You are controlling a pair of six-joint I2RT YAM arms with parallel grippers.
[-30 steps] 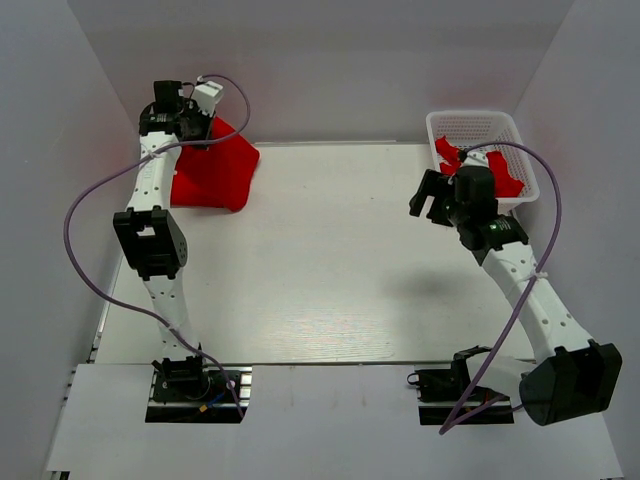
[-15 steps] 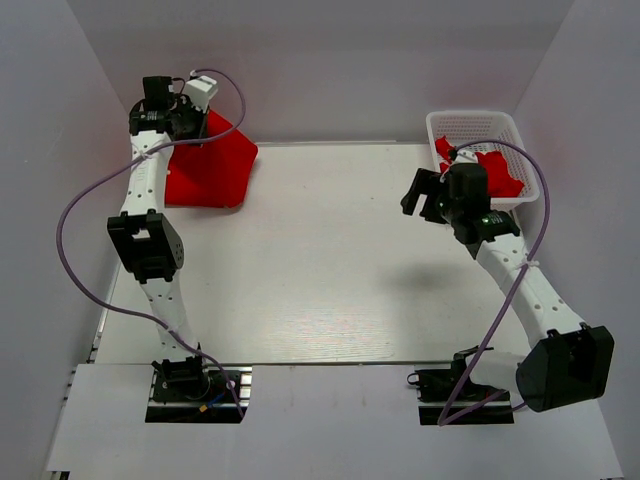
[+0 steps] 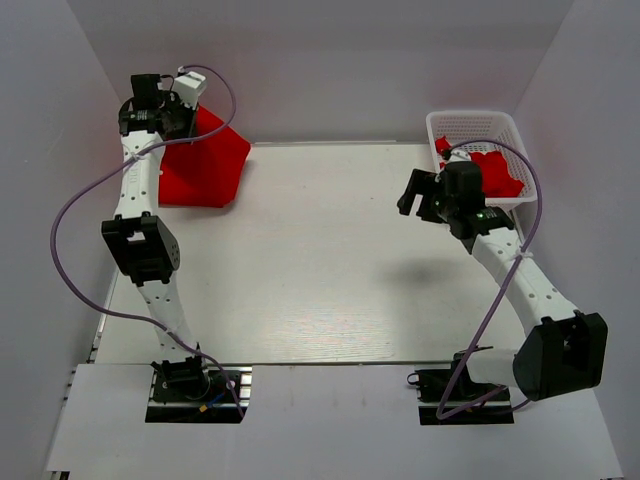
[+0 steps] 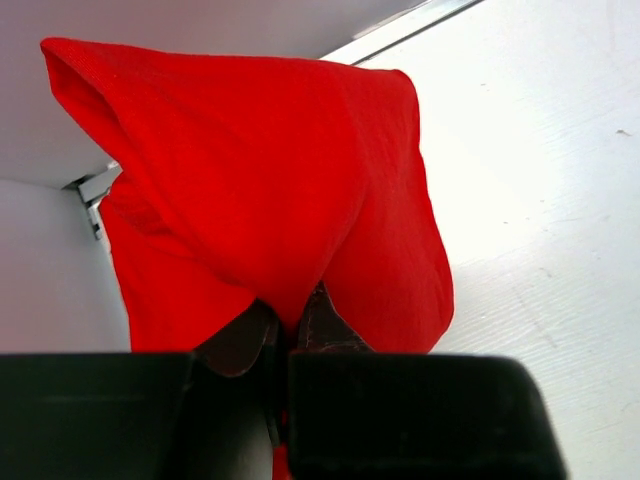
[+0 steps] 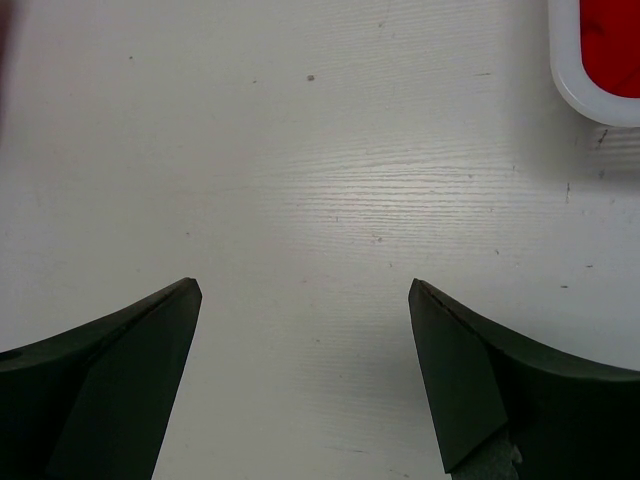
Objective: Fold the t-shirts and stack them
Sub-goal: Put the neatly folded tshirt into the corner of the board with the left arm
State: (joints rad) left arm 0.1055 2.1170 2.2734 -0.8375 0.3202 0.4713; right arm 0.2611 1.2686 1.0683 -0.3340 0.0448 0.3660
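Observation:
A folded red t-shirt (image 3: pixel 205 165) lies at the far left corner of the table, with one edge lifted. My left gripper (image 3: pixel 185 112) is shut on that lifted edge; in the left wrist view the red cloth (image 4: pixel 270 190) hangs from the closed gripper (image 4: pixel 285 325). More red t-shirts (image 3: pixel 497 170) lie crumpled in the white basket (image 3: pixel 480 122) at the far right. My right gripper (image 3: pixel 420 195) is open and empty, above bare table just left of the basket; its wrist view shows the spread gripper (image 5: pixel 305 290) over the table.
White walls enclose the table on the left, back and right. The basket corner (image 5: pixel 590 95) shows at the top right of the right wrist view. A purple cable (image 3: pixel 70 225) loops out from the left arm.
My left gripper has moved up and toward the far left corner, pulling the t-shirt's edge with it. My right gripper has shifted a little left, away from the basket.

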